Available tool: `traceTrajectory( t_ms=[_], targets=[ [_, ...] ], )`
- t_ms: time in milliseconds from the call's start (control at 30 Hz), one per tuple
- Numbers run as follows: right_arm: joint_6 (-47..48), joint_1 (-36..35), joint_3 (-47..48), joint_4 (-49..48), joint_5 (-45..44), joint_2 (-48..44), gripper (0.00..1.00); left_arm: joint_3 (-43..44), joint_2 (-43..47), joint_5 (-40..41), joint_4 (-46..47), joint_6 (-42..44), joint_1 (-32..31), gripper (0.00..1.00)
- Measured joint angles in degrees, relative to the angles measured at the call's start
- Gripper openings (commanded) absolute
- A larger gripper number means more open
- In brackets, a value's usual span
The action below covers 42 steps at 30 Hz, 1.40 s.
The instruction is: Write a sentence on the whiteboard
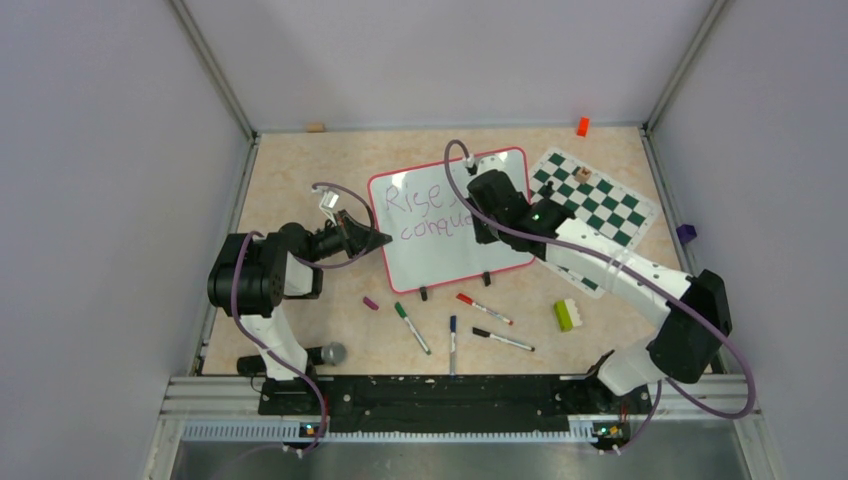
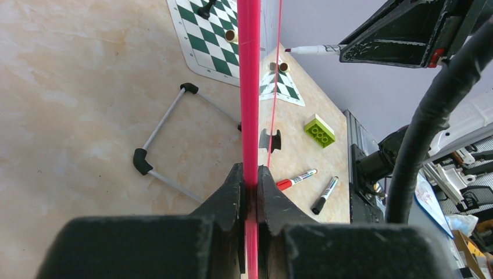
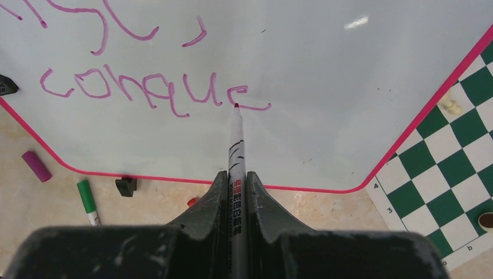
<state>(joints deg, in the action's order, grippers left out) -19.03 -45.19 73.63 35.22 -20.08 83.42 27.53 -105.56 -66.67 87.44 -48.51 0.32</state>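
Observation:
The whiteboard [image 1: 440, 240] stands tilted at the table's middle, white with a red-pink rim [image 2: 249, 87]. The sentence [image 1: 425, 215] is in purple in two lines, reading "Rise," and "conque" [image 3: 145, 90]. My left gripper [image 1: 375, 240] is shut on the board's left rim [image 2: 250, 186]. My right gripper [image 1: 480, 215] is over the board's right part, shut on a white marker [image 3: 235, 151]. The marker's purple tip [image 3: 236, 106] is just off the board at the end of the second line. The marker also shows in the left wrist view [image 2: 314, 50].
A green-and-white chess mat [image 1: 595, 205] with pieces lies right of the board. Loose markers lie in front: green [image 1: 411, 326], red [image 1: 484, 308], blue [image 1: 452, 342], black [image 1: 503, 339]. A purple cap [image 1: 370, 302], a green brick [image 1: 566, 315] and an orange block [image 1: 582, 126] are also there.

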Motion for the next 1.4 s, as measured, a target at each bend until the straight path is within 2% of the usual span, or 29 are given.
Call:
traceTrajectory(
  t_ms=[500,1033,1400],
  targets=[
    [-0.02,0.0,0.0,-0.92,0.13,2.73,0.0,0.0,0.0,0.02,0.0,-0.02,0.0,0.0],
    [-0.02,0.0,1.46,-1.27,-4.31,2.89,0.0,0.0,0.0,0.02,0.0,-0.04,0.0,0.0],
    [0.83,0.0,2.62,-1.79,-2.51,3.67,0.0,0.0,0.0,0.07,-0.02,-0.07,0.0,0.0]
  ],
)
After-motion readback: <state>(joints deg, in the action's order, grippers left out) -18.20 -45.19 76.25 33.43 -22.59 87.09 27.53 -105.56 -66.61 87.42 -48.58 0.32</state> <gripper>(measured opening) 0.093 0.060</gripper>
